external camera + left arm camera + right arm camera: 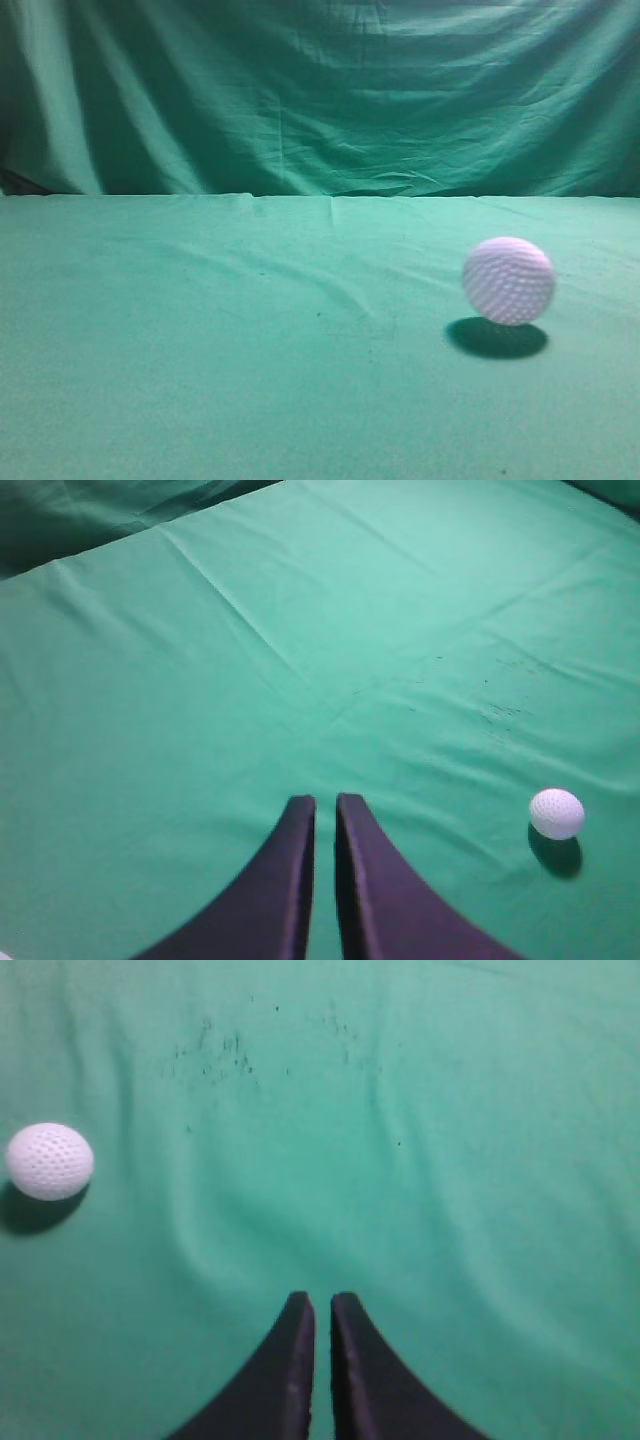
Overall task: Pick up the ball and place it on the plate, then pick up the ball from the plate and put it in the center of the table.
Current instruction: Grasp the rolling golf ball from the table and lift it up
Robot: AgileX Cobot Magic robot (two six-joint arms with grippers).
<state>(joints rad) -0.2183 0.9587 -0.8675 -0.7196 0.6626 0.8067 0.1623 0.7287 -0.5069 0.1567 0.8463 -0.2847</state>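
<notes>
Ball (pixel 508 281), judged light, rigid and prone to roll on the cloth-covered bench (pixel 200 340), so a hold across its widest girth, fingertips level with its middle, looks safest. It is a small white sphere with a dimpled golf-ball surface, casting a dark shadow, and lies at about 3 o'clock of the left pincer (pixel 325 802) and 10 o'clock of the right pincer (pixel 321 1300). Both pincers have their fingertips drawn nearly together on nothing, well apart from the ball; no plate shows.
</notes>
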